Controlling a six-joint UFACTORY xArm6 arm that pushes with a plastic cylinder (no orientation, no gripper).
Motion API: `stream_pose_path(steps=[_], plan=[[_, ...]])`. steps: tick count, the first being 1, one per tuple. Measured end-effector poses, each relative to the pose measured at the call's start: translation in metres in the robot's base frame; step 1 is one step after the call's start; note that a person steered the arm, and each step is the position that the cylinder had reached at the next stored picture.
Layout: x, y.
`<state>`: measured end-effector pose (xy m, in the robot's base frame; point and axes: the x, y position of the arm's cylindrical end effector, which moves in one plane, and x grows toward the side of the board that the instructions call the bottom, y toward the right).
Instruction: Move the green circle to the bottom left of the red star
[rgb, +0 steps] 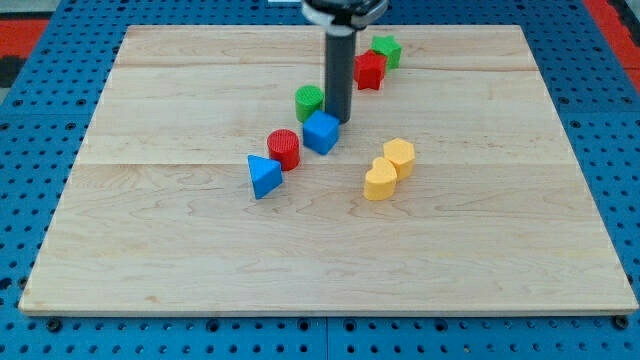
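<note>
The green circle stands on the wooden board just left of my rod. My tip is down just right of the green circle and at the upper right of the blue cube, right beside both. The red star lies up and to the right of the rod, with a green star-like block touching it at its upper right. The green circle sits lower left of the red star, about a block's width or more away.
A red cylinder and a blue triangle lie lower left of the blue cube. A yellow hexagon and a yellow heart sit together right of centre. The board rests on a blue pegboard.
</note>
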<state>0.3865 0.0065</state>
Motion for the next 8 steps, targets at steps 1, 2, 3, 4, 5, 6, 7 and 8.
stream_pose_path(steps=[1, 2, 3, 4, 5, 6, 7, 8], plan=[[0.029, -0.045], [0.023, -0.03], [0.008, -0.004], [0.001, -0.034], [-0.02, -0.026], [-0.043, 0.003], [-0.044, -0.006], [-0.017, -0.053]])
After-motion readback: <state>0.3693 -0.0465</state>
